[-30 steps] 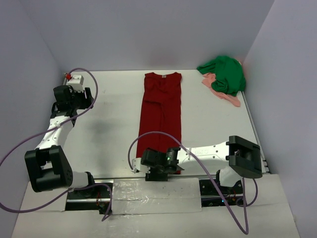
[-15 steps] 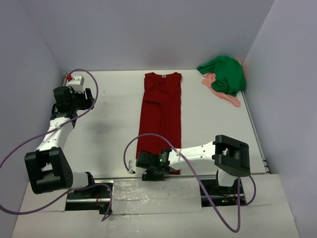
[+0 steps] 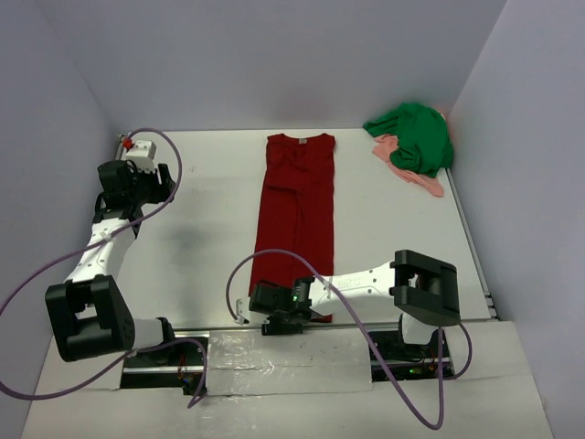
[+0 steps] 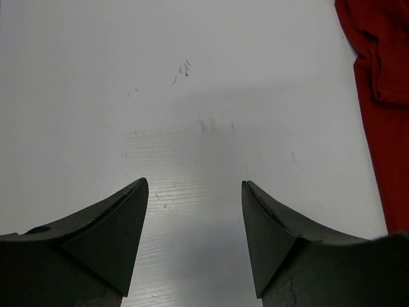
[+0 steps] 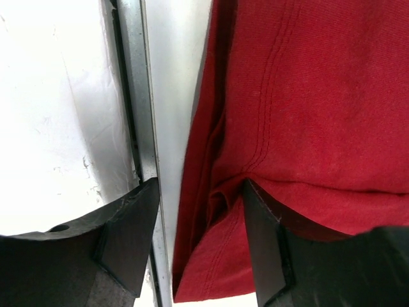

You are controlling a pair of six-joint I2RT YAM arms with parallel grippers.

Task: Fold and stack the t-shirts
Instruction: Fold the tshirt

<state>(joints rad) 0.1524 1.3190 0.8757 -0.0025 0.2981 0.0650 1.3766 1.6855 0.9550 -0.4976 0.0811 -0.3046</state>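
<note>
The dark red t-shirt (image 3: 297, 206) lies as a long narrow folded strip down the middle of the table, collar at the far end. My right gripper (image 3: 279, 315) is open at its near hem; in the right wrist view the hem edge (image 5: 211, 211) lies between the jaws (image 5: 199, 192). My left gripper (image 3: 137, 187) is open and empty over bare table at the far left; the red shirt's edge (image 4: 383, 96) shows at the right of its wrist view. The bright green shirt (image 3: 416, 137) lies crumpled in the far right corner on the salmon-pink cloth (image 3: 430, 183).
Lilac walls close the table at the back and both sides. A metal rail (image 5: 144, 128) and white plastic sheet (image 3: 283, 352) run along the near edge, right beside the red hem.
My right arm has moved only slightly, its gripper still at the left corner of the red shirt's hem. The left arm has barely moved.
</note>
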